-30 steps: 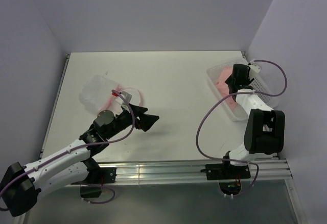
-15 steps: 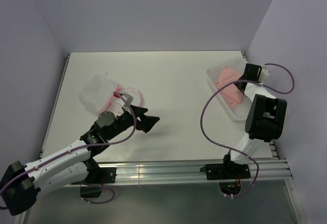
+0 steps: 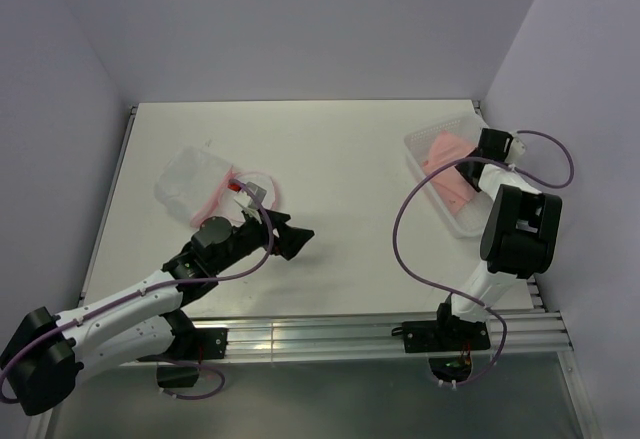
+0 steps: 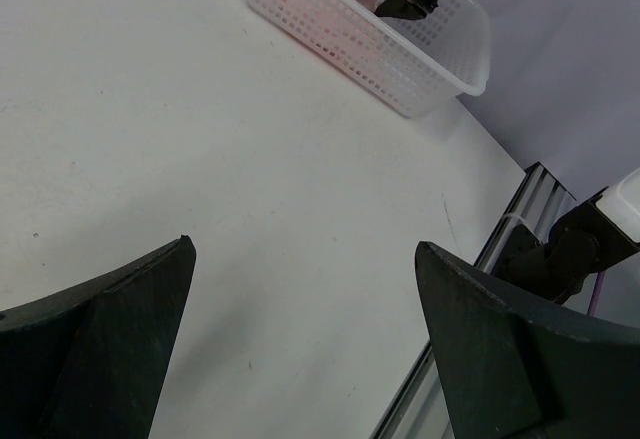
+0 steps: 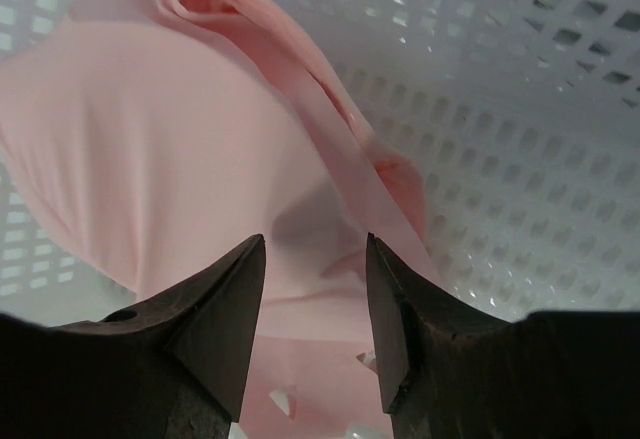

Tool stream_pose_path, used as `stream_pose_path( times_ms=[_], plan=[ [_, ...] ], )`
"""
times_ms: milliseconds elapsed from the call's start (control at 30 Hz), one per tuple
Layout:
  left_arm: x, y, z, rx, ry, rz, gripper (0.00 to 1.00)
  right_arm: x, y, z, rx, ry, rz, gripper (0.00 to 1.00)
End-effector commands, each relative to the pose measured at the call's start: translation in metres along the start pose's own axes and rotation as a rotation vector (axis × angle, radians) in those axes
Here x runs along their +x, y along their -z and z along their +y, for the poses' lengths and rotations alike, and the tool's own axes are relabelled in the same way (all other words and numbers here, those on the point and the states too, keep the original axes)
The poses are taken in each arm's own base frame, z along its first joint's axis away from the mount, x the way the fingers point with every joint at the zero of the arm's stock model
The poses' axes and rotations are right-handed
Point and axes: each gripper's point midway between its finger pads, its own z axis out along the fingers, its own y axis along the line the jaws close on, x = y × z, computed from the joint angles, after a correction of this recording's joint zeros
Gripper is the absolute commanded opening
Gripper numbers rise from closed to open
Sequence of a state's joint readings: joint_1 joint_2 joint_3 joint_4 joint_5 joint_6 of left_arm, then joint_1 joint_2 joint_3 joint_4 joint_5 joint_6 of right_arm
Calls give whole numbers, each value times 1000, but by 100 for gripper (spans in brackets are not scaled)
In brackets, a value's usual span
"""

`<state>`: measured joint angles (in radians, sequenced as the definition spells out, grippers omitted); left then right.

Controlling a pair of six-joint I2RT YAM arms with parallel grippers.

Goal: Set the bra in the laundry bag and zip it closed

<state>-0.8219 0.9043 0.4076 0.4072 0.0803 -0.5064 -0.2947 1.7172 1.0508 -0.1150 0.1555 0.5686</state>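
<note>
A: Overhead?
B: Bra in the basket at right; laundry bag well apart on the worktop's left.
A: Left wrist?
B: Left end effector spread wide, empty.
A: Right wrist?
B: Right end effector parted over the bra.

One bra, one laundry bag, one basket, two arms.

top view looks down — both wrist views share the basket.

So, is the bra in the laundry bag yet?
No, the bra lies in the white basket, just in front of the open right end effector.
</note>
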Motion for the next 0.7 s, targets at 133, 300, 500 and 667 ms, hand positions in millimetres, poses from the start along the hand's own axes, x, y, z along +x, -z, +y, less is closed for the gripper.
stream_pose_path(
  times_ms=[133, 300, 500, 667],
  plan=[
    [-13, -2, -5, 20, -31, -54, 98, 9, 2, -3, -18, -44, 15, 48],
    [-15, 0, -4, 14, -33, -65, 98, -1, 6, -1, -27, -46, -19, 28],
    [-12, -2, -4, 15, -31, -54, 98, -53, 53, 26, -188, -107, -245, 0],
    [-9, -6, -2, 11, -27, -43, 98, -93, 128, 55, -378, -152, -457, 0]
  ],
)
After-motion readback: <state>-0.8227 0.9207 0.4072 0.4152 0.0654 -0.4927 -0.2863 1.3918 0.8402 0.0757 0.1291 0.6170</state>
